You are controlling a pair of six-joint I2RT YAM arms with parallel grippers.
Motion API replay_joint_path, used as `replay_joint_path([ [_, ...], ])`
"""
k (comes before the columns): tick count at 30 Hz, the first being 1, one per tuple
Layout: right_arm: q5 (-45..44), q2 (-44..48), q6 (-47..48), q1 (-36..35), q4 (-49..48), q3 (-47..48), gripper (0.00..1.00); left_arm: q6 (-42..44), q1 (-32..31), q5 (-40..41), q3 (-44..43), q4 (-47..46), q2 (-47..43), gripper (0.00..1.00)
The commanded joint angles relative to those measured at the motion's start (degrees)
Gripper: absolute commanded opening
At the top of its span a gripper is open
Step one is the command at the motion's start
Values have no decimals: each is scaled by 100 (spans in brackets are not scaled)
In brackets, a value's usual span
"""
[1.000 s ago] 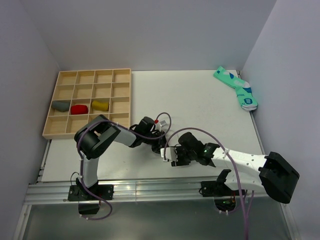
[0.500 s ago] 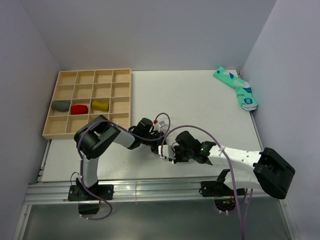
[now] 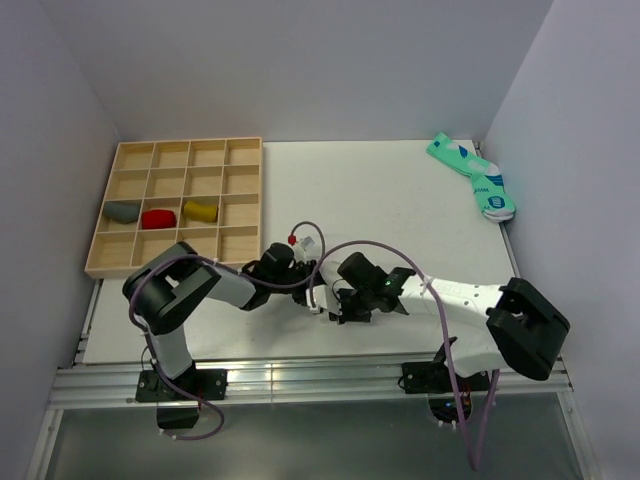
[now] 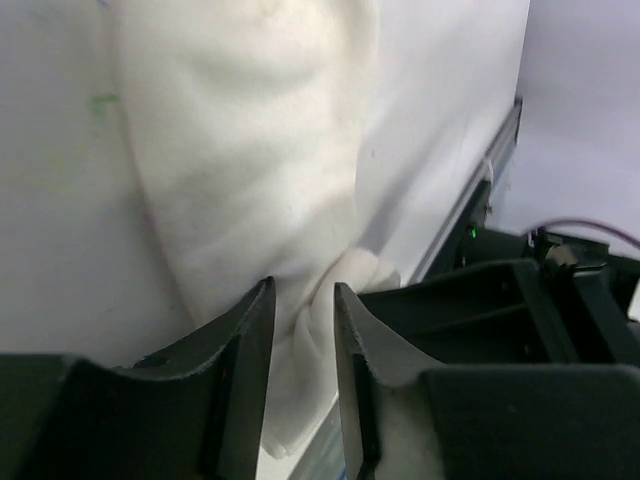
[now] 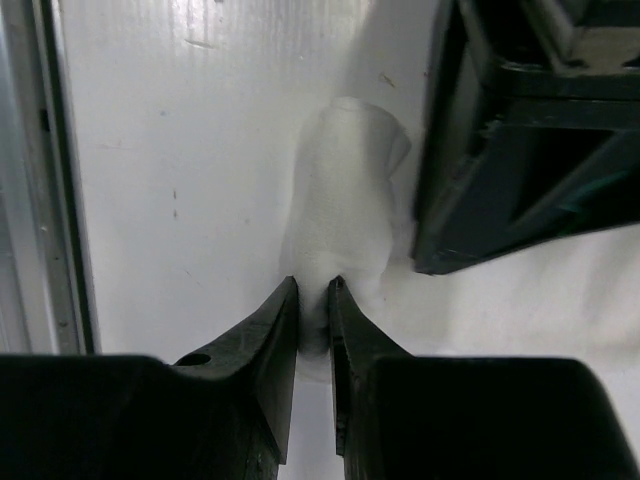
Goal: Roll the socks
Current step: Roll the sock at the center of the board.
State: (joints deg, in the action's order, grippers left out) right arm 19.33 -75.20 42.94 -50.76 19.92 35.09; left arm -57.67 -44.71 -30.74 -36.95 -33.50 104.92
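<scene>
White sock: the white sock (image 5: 340, 190) is found lying rumpled on the table (image 3: 400, 200) near its front edge, between the two grippers and well apart from the wooden tray (image 3: 190, 141).
Mustard-yellow sock: the mustard-yellow sock (image 3: 201, 211) is seen as a bundle in a tray compartment, just beside a red bundle (image 3: 158, 217); a grey bundle (image 3: 122, 211) is lodged one compartment further left.
Right gripper: the right gripper (image 5: 312, 285) is closed on a narrow end of the white sock, and the cloth is pinched between the fingertips.
Left gripper: the left gripper (image 4: 302, 290) is set astride a gathered fold of the same sock with its jaws slightly apart. Cloth is seen in the gap, but whether it is pressed cannot be told.
Step in hand: the start of the white sock's roll is judged to be under way, with one end being gathered.
How it is done well: the pinched end should be turned over onto the sock's body in a tight first turn, while the rest is pinned to the table so that it is not dragged along. Tension should be spread evenly across the width so that a lopsided roll is avoided.
Clearance: the two grippers are placed very close together, so any wrist turn should be made with care.
Risk: limp cloth may be lost from so narrow a pinch, and a loose roll may be sprung open once released.
Elsewhere: the teal patterned socks (image 3: 475, 178) are seen at the far right corner and are not needed.
</scene>
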Motion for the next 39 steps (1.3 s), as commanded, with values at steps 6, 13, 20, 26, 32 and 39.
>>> replay_joint_path([
  [6,1001,-662,-128,154,969,533,11,335,68,1746,574,-561,-919,39],
  [13,1730,-1181,92,558,1681,1008,10,774,50,2590,1285,-1062,-1694,43],
  [20,1978,-1778,145,963,2059,1412,11,1529,-55,2512,1822,-1967,-1958,43],
  [26,2057,-2244,241,1218,2419,1878,10,2179,-520,2511,1981,-2355,-2037,43],
  [32,2145,-2728,294,1385,2701,2185,10,2733,-960,2318,1674,-1916,-2055,43],
  [39,2145,-2939,189,1482,2789,2318,10,3165,-1373,2336,1252,-1326,-1739,44],
])
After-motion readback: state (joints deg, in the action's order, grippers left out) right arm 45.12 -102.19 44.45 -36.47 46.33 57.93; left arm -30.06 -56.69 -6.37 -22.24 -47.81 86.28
